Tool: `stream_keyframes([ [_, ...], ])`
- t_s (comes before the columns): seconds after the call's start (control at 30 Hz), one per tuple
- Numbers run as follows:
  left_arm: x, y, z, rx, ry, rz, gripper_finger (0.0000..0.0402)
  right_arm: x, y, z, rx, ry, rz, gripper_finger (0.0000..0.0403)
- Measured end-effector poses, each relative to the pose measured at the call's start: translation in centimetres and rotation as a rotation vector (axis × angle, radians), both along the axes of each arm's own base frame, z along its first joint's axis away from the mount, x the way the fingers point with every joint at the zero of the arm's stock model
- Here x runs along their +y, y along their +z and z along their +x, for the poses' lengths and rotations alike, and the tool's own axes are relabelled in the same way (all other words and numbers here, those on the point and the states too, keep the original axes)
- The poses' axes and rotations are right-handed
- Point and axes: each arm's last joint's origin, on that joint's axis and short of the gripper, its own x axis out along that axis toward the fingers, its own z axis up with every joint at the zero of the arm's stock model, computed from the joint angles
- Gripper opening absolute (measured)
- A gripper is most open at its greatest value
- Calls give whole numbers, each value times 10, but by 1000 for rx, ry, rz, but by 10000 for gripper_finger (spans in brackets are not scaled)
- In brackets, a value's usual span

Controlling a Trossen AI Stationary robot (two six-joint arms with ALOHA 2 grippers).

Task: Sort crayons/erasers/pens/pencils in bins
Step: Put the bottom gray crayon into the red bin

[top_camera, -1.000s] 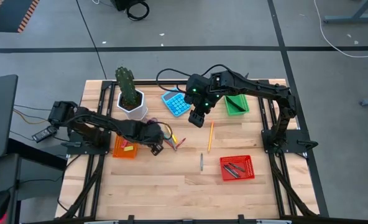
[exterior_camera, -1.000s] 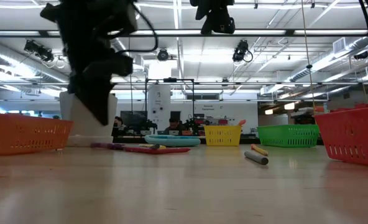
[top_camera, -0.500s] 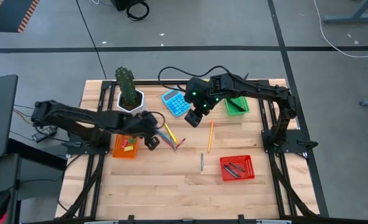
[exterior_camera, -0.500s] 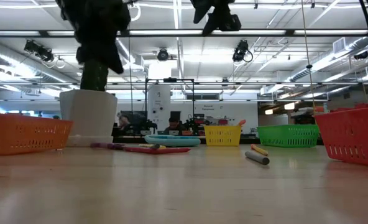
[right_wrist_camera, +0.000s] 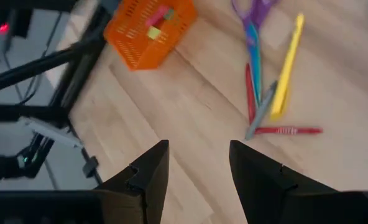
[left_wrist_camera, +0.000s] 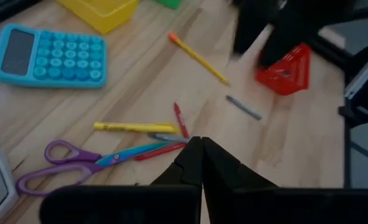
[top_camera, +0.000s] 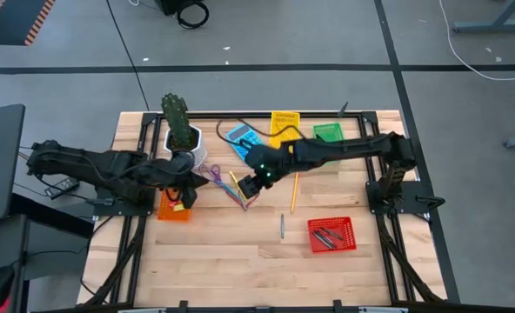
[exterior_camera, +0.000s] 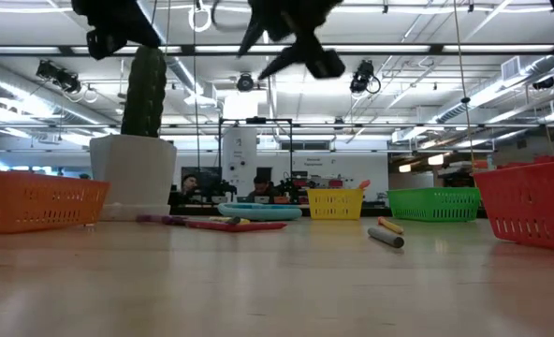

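overhead, left gripper (top_camera: 184, 193) pressed together, empty, partly hiding orange mesh bin (top_camera: 172, 209) left of centre; right gripper (top_camera: 250, 184) spread above red, yellow, grey sticks (top_camera: 240, 191) mid-frame, types unclear.

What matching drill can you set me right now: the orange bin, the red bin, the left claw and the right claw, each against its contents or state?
Things:
1. orange bin
2. red bin
3. left claw
4. right claw

Contents or state:
A. open
B. holds dark pens
C. shut
D. holds small erasers

Pairs: 1-D, 2-B, 3-C, 4-A
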Motion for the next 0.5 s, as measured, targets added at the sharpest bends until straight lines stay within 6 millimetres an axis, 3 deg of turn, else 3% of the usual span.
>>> stream_keyframes([
  [0.13, -3, 7, -11, -38, -21, -2, 19, 4, -31, 4, -22, -81, 78, 174],
  [0.23, -4, 10, -17, -59, -38, -5, 27, 5, -44, 3, -20, -120, 107, 174],
  [0.5, -3, 21, -35, -129, -73, -3, 13, 5, -27, 10, -133, -119, 59, 174],
])
